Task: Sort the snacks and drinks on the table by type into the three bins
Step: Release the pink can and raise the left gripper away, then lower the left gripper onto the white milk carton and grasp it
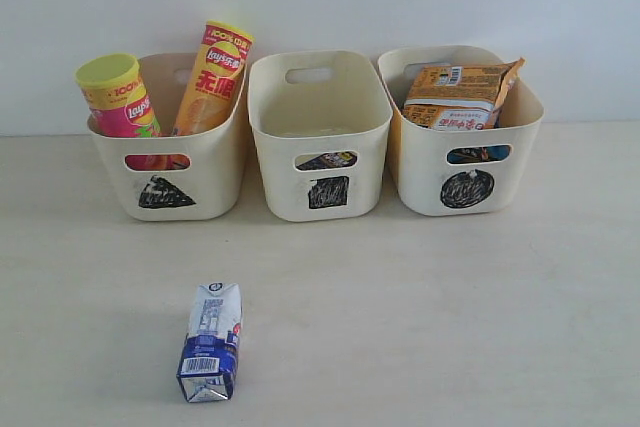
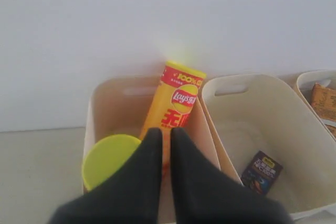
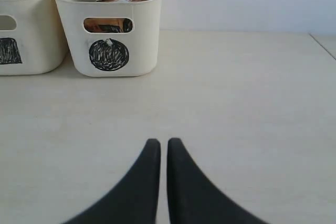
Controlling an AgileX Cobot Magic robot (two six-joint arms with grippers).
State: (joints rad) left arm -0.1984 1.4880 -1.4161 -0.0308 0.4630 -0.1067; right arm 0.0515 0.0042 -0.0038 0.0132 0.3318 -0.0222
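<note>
A white and blue carton [image 1: 211, 342] lies on the table at the front left, away from both grippers. The triangle bin [image 1: 200, 172] holds the pink tube [image 1: 118, 97] and the yellow-orange tube [image 1: 215, 72]. The dark purple carton [image 2: 261, 171] lies in the square bin [image 1: 320, 107]. The orange bag [image 1: 460, 92] sits in the circle bin [image 1: 520, 162], and a bit of blue shows through its slot. My left gripper [image 2: 161, 131] hangs shut and empty up in front of the triangle bin [image 2: 113, 103]. My right gripper [image 3: 160, 141] is shut and empty over bare table. Only a bit of the left one shows in the exterior view.
A white wall runs close behind the three bins. The table edge [image 3: 323, 43] shows in the right wrist view, beyond the circle bin [image 3: 142, 35]. Bare tabletop lies in front of the bins around the carton.
</note>
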